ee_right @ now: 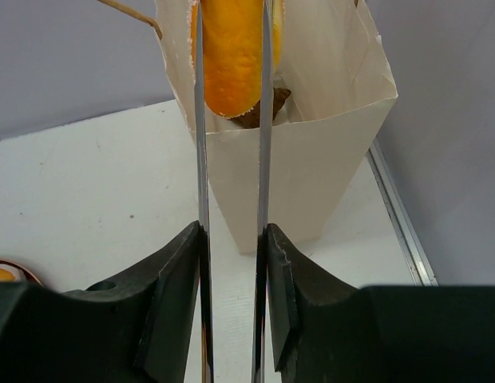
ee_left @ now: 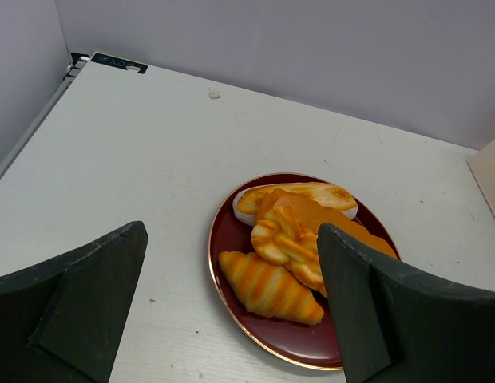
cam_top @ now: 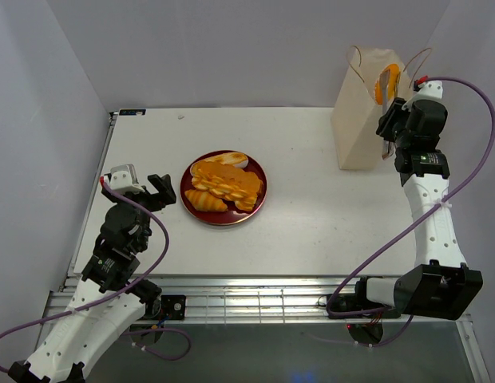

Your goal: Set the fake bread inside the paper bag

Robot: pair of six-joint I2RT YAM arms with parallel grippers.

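Observation:
The paper bag (cam_top: 361, 120) stands upright at the table's far right. My right gripper (cam_top: 395, 120) is shut on slim metal tongs (ee_right: 199, 159). The tongs pinch a long orange fake bread (ee_right: 231, 56) in the bag's open mouth (ee_right: 303, 159); it also shows in the top view (cam_top: 383, 84). A brown piece (ee_right: 267, 108) lies inside the bag. Several fake breads (cam_top: 223, 185), among them a croissant (ee_left: 267, 287) and a long loaf (ee_left: 299, 194), lie on a dark red plate (ee_left: 223, 263). My left gripper (ee_left: 231, 231) is open and empty, just left of the plate.
The plate (cam_top: 222, 219) sits in the middle of the white table. Purple-grey walls close in the back and both sides. The bag stands close to the right wall and the table's right edge rail (ee_right: 399, 215). A purple cable (cam_top: 471, 167) loops off the right arm.

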